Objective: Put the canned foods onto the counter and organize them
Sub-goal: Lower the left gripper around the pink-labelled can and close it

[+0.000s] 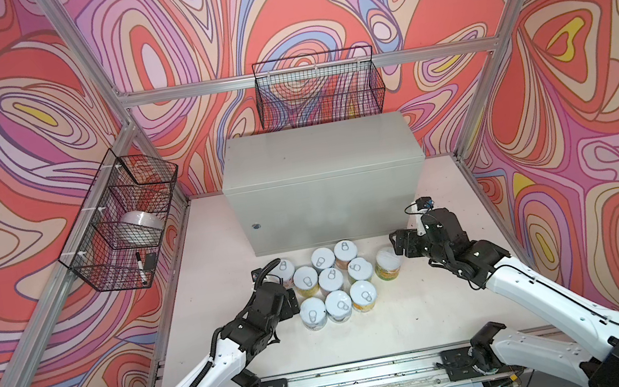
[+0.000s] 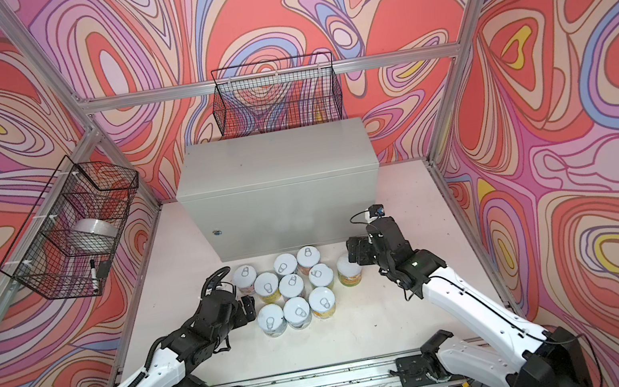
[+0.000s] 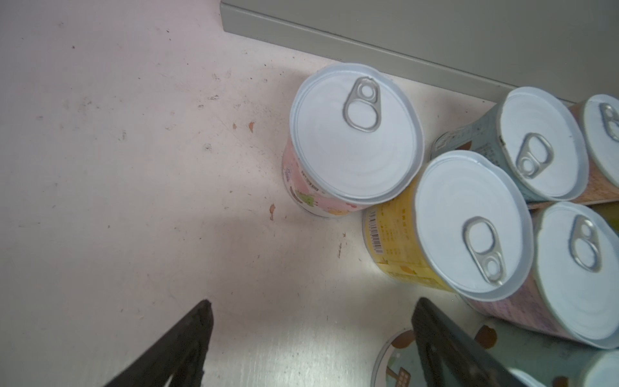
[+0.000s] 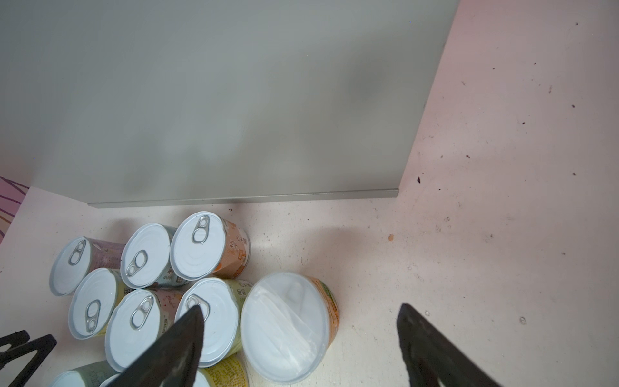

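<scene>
Several canned foods point(image 1: 330, 279) stand upright in a tight cluster on the white tabletop, just in front of the grey counter point(image 1: 318, 151), whose flat top is bare. My left gripper point(image 3: 313, 303) is open at the cluster's left edge, with only tabletop between its fingers. A pink-labelled can point(image 3: 351, 134) and a yellow one point(image 3: 469, 221) stand just beyond it. My right gripper point(image 4: 301, 307) is open over the cluster's right side. A can with a plain white cap point(image 4: 284, 328) shows between its fingers, untouched. In both top views the grippers point(image 1: 286, 297) point(image 2: 355, 254) flank the cans.
A black wire basket point(image 1: 318, 88) hangs on the back wall above the counter. Another basket point(image 1: 122, 220) on the left wall holds a silver tape roll point(image 1: 138, 226) and a marker point(image 1: 141, 267). Aluminium frame posts edge the table, and the arms' base rail point(image 1: 349, 377) runs along the front.
</scene>
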`<action>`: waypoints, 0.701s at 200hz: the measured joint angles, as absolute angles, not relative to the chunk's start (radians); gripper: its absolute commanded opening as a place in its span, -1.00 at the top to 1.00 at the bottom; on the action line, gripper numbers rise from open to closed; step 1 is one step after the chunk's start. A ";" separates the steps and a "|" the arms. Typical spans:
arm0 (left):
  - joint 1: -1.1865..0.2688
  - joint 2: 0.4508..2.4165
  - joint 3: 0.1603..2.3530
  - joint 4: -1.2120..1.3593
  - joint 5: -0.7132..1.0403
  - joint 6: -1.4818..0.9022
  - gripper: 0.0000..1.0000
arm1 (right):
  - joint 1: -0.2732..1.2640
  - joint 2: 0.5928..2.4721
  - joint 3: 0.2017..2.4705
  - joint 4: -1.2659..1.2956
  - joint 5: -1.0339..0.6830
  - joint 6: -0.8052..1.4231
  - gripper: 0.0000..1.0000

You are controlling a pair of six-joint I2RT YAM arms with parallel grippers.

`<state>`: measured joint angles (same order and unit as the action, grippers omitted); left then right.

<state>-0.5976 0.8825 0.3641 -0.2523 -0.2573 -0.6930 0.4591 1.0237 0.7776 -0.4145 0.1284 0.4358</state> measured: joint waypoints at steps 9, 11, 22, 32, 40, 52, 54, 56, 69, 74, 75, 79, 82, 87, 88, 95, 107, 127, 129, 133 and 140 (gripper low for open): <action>-0.596 0.893 0.364 -0.249 -0.248 -0.698 -0.86 | 0.459 1.024 0.778 -0.414 0.128 0.436 -0.86; -0.596 0.894 0.364 -0.249 -0.247 -0.698 -0.87 | 0.459 1.024 0.778 -0.414 0.128 0.436 -0.86; -0.595 0.897 0.364 -0.245 -0.241 -0.706 -0.86 | 0.459 1.024 0.778 -0.413 0.128 0.437 -0.86; -0.595 0.897 0.363 -0.243 -0.236 -0.712 -0.87 | 0.459 1.024 0.778 -0.413 0.128 0.436 -0.86; -0.595 0.897 0.361 -0.243 -0.236 -0.716 -0.87 | 0.459 1.024 0.778 -0.413 0.128 0.436 -0.86; -0.595 0.897 0.355 -0.244 -0.236 -0.726 -0.89 | 0.459 1.024 0.778 -0.413 0.128 0.436 -0.86; -0.595 0.897 0.354 -0.244 -0.236 -0.728 -0.88 | 0.459 1.024 0.778 -0.413 0.128 0.436 -0.86; -0.595 0.897 0.353 -0.244 -0.236 -0.729 -0.88 | 0.459 1.024 0.778 -0.413 0.129 0.436 -0.86; -0.593 0.900 0.348 -0.252 -0.236 -0.741 -0.89 | 0.459 1.024 0.778 -0.413 0.129 0.436 -0.87; -0.592 0.902 0.347 -0.253 -0.237 -0.746 -0.89 | 0.459 1.024 0.778 -0.413 0.129 0.436 -0.87; -0.591 0.903 0.347 -0.253 -0.237 -0.746 -0.89 | 0.459 1.024 0.778 -0.412 0.129 0.436 -0.87; -0.590 0.906 0.346 -0.253 -0.237 -0.750 -0.89 | 0.459 1.024 0.778 -0.412 0.129 0.436 -0.87; -0.588 0.911 0.344 -0.254 -0.237 -0.754 -0.89 | 0.459 1.024 0.778 -0.412 0.128 0.435 -0.87; -0.587 0.915 0.343 -0.255 -0.237 -0.757 -0.89 | 0.459 1.024 0.778 -0.412 0.128 0.436 -0.87; -0.587 0.915 0.343 -0.254 -0.236 -0.758 -0.89 | 0.459 1.025 0.778 -0.411 0.128 0.435 -0.87; -0.584 0.926 0.340 -0.254 -0.236 -0.762 -0.89 | 0.459 1.026 0.777 -0.411 0.128 0.436 -0.87; -0.581 0.944 0.336 -0.254 -0.236 -0.765 -0.89 | 0.459 1.028 0.773 -0.403 0.125 0.436 -0.87; -0.578 0.975 0.334 -0.245 -0.236 -0.768 -0.88 | 0.459 1.040 0.767 -0.389 0.121 0.436 -0.87; -0.577 0.977 0.334 -0.244 -0.235 -0.768 -0.88 | 0.459 1.042 0.766 -0.388 0.120 0.436 -0.87; -0.574 0.982 0.334 -0.241 -0.235 -0.768 -0.88 | 0.459 1.047 0.766 -0.386 0.118 0.436 -0.87; -0.569 0.994 0.334 -0.233 -0.235 -0.769 -0.88 | 0.459 1.055 0.765 -0.382 0.115 0.436 -0.87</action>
<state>-0.5690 0.9943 0.3340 -0.2333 -0.2352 -0.7689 0.4595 1.0554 0.7650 -0.3820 0.1154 0.4358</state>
